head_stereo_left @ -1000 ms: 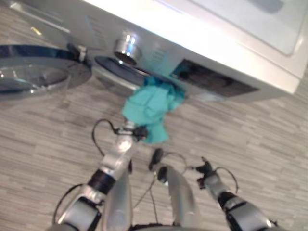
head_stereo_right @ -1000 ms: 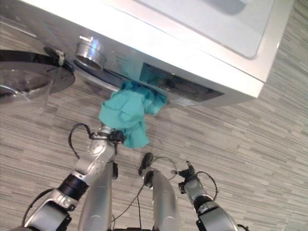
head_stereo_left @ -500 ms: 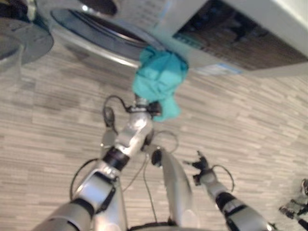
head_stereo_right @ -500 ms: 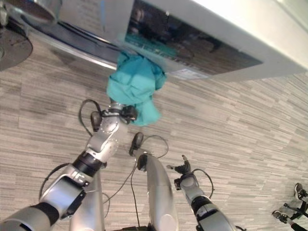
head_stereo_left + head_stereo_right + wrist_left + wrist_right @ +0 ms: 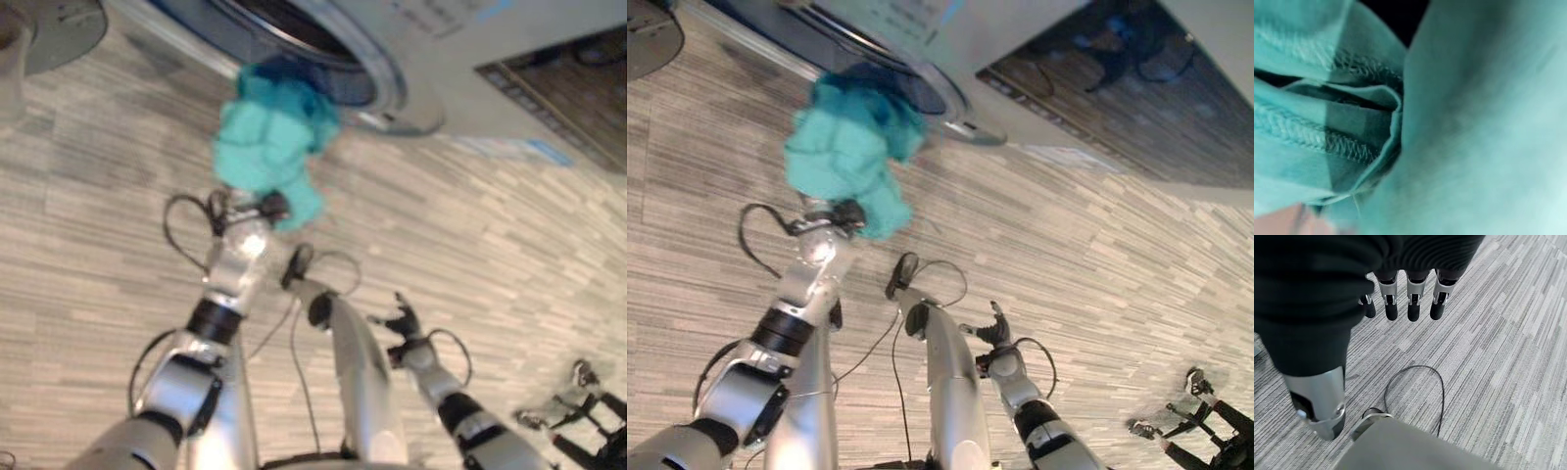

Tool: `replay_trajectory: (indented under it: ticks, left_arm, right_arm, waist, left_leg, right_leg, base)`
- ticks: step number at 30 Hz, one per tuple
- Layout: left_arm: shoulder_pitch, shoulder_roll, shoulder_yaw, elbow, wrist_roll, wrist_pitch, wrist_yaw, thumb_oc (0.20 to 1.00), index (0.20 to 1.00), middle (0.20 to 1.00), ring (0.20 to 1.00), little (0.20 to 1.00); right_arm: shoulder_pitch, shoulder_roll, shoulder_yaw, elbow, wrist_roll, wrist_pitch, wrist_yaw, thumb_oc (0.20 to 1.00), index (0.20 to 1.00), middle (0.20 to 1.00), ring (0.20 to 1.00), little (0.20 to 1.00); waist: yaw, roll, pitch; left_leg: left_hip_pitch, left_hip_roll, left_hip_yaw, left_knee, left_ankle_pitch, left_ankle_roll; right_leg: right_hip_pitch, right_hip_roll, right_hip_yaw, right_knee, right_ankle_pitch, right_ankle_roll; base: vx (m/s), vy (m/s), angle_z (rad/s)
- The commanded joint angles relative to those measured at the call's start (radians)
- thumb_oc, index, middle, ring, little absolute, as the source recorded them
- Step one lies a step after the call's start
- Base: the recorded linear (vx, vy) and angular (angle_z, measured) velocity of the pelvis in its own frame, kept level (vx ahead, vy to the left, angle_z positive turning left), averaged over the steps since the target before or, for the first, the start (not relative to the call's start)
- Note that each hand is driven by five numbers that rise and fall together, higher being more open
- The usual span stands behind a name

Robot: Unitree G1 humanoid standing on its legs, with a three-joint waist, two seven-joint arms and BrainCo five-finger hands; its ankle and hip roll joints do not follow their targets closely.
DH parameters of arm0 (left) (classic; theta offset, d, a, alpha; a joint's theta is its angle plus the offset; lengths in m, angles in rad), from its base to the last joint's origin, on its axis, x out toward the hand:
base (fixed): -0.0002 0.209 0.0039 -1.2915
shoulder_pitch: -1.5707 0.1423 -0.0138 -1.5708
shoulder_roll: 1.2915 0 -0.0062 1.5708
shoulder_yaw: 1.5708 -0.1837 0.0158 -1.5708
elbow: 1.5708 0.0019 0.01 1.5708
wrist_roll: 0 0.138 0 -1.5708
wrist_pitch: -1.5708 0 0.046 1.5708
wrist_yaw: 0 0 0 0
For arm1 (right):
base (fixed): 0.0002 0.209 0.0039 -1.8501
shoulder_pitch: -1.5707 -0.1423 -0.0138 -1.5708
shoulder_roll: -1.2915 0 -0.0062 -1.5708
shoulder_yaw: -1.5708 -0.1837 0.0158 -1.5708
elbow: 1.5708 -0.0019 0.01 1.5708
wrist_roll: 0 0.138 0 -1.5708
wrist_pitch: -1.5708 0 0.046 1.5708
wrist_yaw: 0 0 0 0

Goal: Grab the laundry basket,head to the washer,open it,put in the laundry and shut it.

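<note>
A bundled teal cloth [image 5: 266, 147] hangs in the air at the lower rim of the washer's round opening [image 5: 323, 39], its top edge overlapping the dark drum mouth. My left arm reaches up under it, and past the left wrist [image 5: 240, 245] the hand is buried in the cloth. Folds and seams of the teal cloth [image 5: 1474, 122] lie close against the camera in the left wrist view. My right hand [image 5: 402, 321] hangs low over the floor, away from the washer, open with straight fingers [image 5: 1400, 303] and holding nothing.
The washer's open door [image 5: 54, 20] lies out to the left. A dark panel [image 5: 568, 78] of the machine's front is at the upper right. Grey plank floor [image 5: 509, 245] spreads below. A dark object with metal parts [image 5: 578, 401] lies on the floor at the lower right.
The camera has tilted, so the washer shows from lower down. My left arm has lowered the teal cloth at the drum opening's rim. The right hand stays low.
</note>
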Motion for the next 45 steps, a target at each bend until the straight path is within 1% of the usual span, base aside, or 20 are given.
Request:
replay_trajectory:
  ticks: [1,2,7,8,12,14,17,22,24,28,31,32,33,34,35,36,37,39,42,45]
  left_arm:
    - [-0.06,-0.009,-0.034,-0.05,0.088,-0.063,0.048,0.2,0.2,0.2,0.2,0.2]
    - [-0.103,0.013,-0.01,-0.043,0.096,-0.068,0.078,0.2,0.2,0.2,0.2,0.2]
    - [-0.211,0.055,0.0,0.001,0.117,-0.059,0.105,0.2,0.2,0.2,0.2,0.2]
    - [-0.265,0.055,-0.008,0.021,0.113,-0.06,0.107,0.2,0.2,0.2,0.2,0.2]
    - [-0.357,0.044,-0.038,0.056,0.115,-0.054,0.107,0.2,0.2,0.2,0.2,0.2]
    - [-0.444,0.045,-0.067,0.092,0.107,-0.05,0.106,0.2,0.2,0.2,0.2,0.2]
    - [-0.511,0.058,-0.086,0.128,0.101,-0.044,0.103,0.2,0.2,0.2,0.2,0.2]
    - [-0.617,0.056,-0.095,0.176,0.036,-0.068,0.109,0.2,0.2,0.2,0.2,0.2]
    - [-0.647,0.06,-0.101,0.188,0.032,-0.066,0.11,0.2,0.2,0.2,0.2,0.2]
    - [-0.744,0.08,-0.122,0.273,-0.003,-0.063,0.107,0.2,0.2,0.2,0.2,0.2]
    - [-0.864,0.113,-0.145,0.387,-0.107,-0.076,0.085,0.2,0.2,0.2,0.2,0.2]
    - [-1.002,0.136,-0.196,0.516,-0.238,-0.074,0.002,0.511,0.511,0.511,0.511,0.511]
    - [-1.067,0.162,-0.217,0.57,-0.295,-0.086,-0.036,1.0,1.0,1.0,1.0,1.0]
    - [-1.12,0.204,-0.231,0.554,-0.326,-0.124,-0.051,1.0,1.0,1.0,1.0,1.0]
    - [-1.127,0.21,-0.234,0.558,-0.333,-0.128,-0.055,1.0,1.0,1.0,1.0,1.0]
    - [-1.14,0.225,-0.233,0.511,-0.353,-0.156,-0.054,1.0,1.0,1.0,1.0,1.0]
    - [-1.139,0.24,-0.238,0.452,-0.411,-0.193,-0.082,1.0,1.0,1.0,1.0,1.0]
    - [-1.119,0.247,-0.245,0.416,-0.46,-0.222,-0.115,1.0,1.0,1.0,1.0,1.0]
    - [-1.095,0.241,-0.256,0.407,-0.494,-0.223,-0.14,1.0,1.0,1.0,1.0,1.0]
    - [-1.0,0.23,-0.233,0.38,-0.481,-0.216,-0.15,1.0,1.0,1.0,1.0,1.0]
  right_arm:
    - [0.135,-0.041,0.024,-0.07,-0.019,0.005,0.007,1.0,1.0,1.0,1.0,1.0]
    - [0.149,-0.048,0.034,-0.09,-0.028,0.005,0.021,1.0,1.0,1.0,1.0,1.0]
    - [0.15,-0.072,0.051,-0.108,-0.046,0.007,0.038,1.0,1.0,1.0,1.0,1.0]
    - [0.144,-0.084,0.056,-0.112,-0.055,0.011,0.042,1.0,1.0,1.0,1.0,1.0]
    - [0.135,-0.097,0.062,-0.096,-0.066,0.013,0.047,1.0,1.0,1.0,1.0,1.0]
    - [0.123,-0.114,0.064,-0.099,-0.07,0.014,0.048,1.0,1.0,1.0,1.0,1.0]
    - [0.115,-0.127,0.059,-0.11,-0.073,0.013,0.05,1.0,1.0,1.0,1.0,1.0]
    - [0.096,-0.147,0.055,-0.11,-0.085,0.016,0.045,1.0,1.0,1.0,1.0,1.0]
    - [0.088,-0.149,0.054,-0.103,-0.086,0.017,0.045,1.0,1.0,1.0,1.0,1.0]
    - [0.07,-0.172,0.048,-0.119,-0.092,0.014,0.042,1.0,1.0,1.0,1.0,1.0]
    - [0.06,-0.201,0.048,-0.154,-0.103,0.012,0.046,1.0,1.0,1.0,1.0,1.0]
    - [0.042,-0.232,0.05,-0.156,-0.106,0.014,0.055,1.0,1.0,1.0,1.0,1.0]
    - [0.031,-0.245,0.044,-0.152,-0.106,0.016,0.059,1.0,1.0,1.0,1.0,1.0]
    - [0.031,-0.262,0.036,-0.163,-0.112,0.014,0.061,1.0,1.0,1.0,1.0,1.0]
    - [0.027,-0.264,0.036,-0.168,-0.112,0.016,0.063,1.0,1.0,1.0,1.0,1.0]
    - [0.035,-0.275,0.031,-0.182,-0.117,0.012,0.064,1.0,1.0,1.0,1.0,1.0]
    - [0.065,-0.3,0.018,-0.205,-0.131,0.015,0.072,1.0,1.0,1.0,1.0,1.0]
    - [0.089,-0.32,0.01,-0.214,-0.145,0.017,0.083,1.0,1.0,1.0,1.0,1.0]
    - [0.112,-0.328,0.008,-0.208,-0.153,0.023,0.095,1.0,1.0,1.0,1.0,1.0]
    - [0.133,-0.324,0.014,-0.186,-0.156,0.015,0.11,1.0,1.0,1.0,1.0,1.0]
  waist:
    - [0.005,-0.014,-0.065]
    - [-0.003,-0.021,-0.068]
    - [-0.028,-0.027,-0.076]
    - [-0.039,-0.029,-0.081]
    - [-0.055,-0.029,-0.085]
    - [-0.069,-0.026,-0.091]
    - [-0.077,-0.023,-0.092]
    - [-0.09,-0.008,-0.095]
    - [-0.094,-0.003,-0.096]
    - [-0.113,-0.004,-0.108]
    - [-0.137,-0.007,-0.125]
    - [-0.159,-0.004,-0.143]
    - [-0.163,-0.002,-0.145]
    - [-0.167,0.0,-0.144]
    - [-0.169,0.001,-0.14]
    - [-0.169,0.001,-0.141]
    - [-0.172,0.004,-0.144]
    - [-0.171,0.008,-0.146]
    - [-0.166,0.015,-0.151]
    - [-0.149,0.017,-0.145]
  left_leg:
    - [-0.058,-0.008,0.023,0.013,-0.081,0.017]
    - [-0.06,-0.005,0.023,0.016,-0.084,0.017]
    - [-0.061,-0.001,0.024,0.013,-0.09,0.016]
    - [-0.063,0.0,0.026,0.01,-0.091,0.016]
    - [-0.074,-0.001,0.026,0.008,-0.09,0.016]
    - [-0.088,-0.001,0.028,0.012,-0.091,0.018]
    - [-0.1,-0.002,0.025,0.013,-0.091,0.018]
    - [-0.132,-0.004,0.026,0.014,-0.095,0.021]
    - [-0.142,-0.003,0.026,0.018,-0.096,0.022]
    - [-0.159,-0.001,0.033,0.017,-0.098,0.023]
    - [-0.164,0.001,0.035,0.018,-0.102,0.026]
    - [-0.165,0.0,0.035,0.021,-0.11,0.029]
    - [-0.169,0.0,0.033,0.018,-0.105,0.032]
    - [-0.172,-0.001,0.031,0.015,-0.106,0.032]
    - [-0.172,-0.001,0.031,0.014,-0.106,0.033]
    - [-0.172,-0.002,0.03,0.013,-0.107,0.033]
    - [-0.173,-0.004,0.029,0.012,-0.109,0.035]
    - [-0.173,-0.007,0.03,0.014,-0.112,0.038]
    - [-0.17,-0.011,0.028,0.014,-0.113,0.041]
    - [-0.165,-0.013,0.025,0.018,-0.113,0.04]
  right_leg:
    - [0.086,0.01,-0.009,-0.046,-0.021,0.035]
    - [0.085,0.013,-0.01,-0.049,-0.02,0.036]
    - [0.079,0.015,-0.007,-0.06,-0.018,0.034]
    - [0.078,0.015,-0.006,-0.068,-0.014,0.035]
    - [0.07,0.015,-0.004,-0.07,-0.015,0.036]
    - [0.054,0.013,-0.001,-0.061,-0.015,0.039]
    - [0.037,0.009,0.0,-0.052,-0.016,0.041]
    - [-0.007,-0.003,0.002,-0.027,-0.016,0.052]
    - [-0.019,-0.006,0.005,-0.021,-0.018,0.054]
    - [-0.04,-0.009,0.014,-0.017,-0.012,0.062]
    - [-0.041,-0.009,0.027,-0.024,0.004,0.077]
    - [-0.039,-0.006,0.035,-0.028,0.011,0.086]
    - [-0.041,-0.004,0.037,-0.031,0.019,0.089]
    - [-0.043,-0.004,0.04,-0.038,0.027,0.096]
    - [-0.043,-0.003,0.04,-0.04,0.029,0.097]
    - [-0.043,-0.003,0.041,-0.043,0.03,0.101]
    - [-0.04,-0.001,0.042,-0.05,0.033,0.105]
    - [-0.041,0.002,0.045,-0.053,0.031,0.105]
    - [-0.04,0.004,0.046,-0.052,0.027,0.101]
    - [-0.045,0.01,0.038,-0.034,0.004,0.083]
  base:
    - [0.01,-0.007,-0.08]
    - [0.01,-0.003,-0.03]
    - [0.0,0.0,0.0]
    - [0.0,0.01,-0.04]
    - [0.01,-0.004,-0.06]
    - [0.0,0.0,0.0]
    - [0.0,0.0,0.0]
    - [0.0,0.0,0.0]
    - [0.0,0.0,0.0]
    - [0.0,0.0,0.0]
    - [0.02,0.051,-0.02]
    - [0.02,0.062,-0.06]
    - [0.03,0.052,-0.11]
    - [0.01,0.019,-0.13]
    - [0.02,-0.006,-0.16]
    - [0.03,-0.023,-0.18]
    - [0.04,-0.025,-0.14]
    - [0.01,-0.003,-0.03]
    - [0.01,0.003,0.03]
    - [0.0,0.0,0.0]
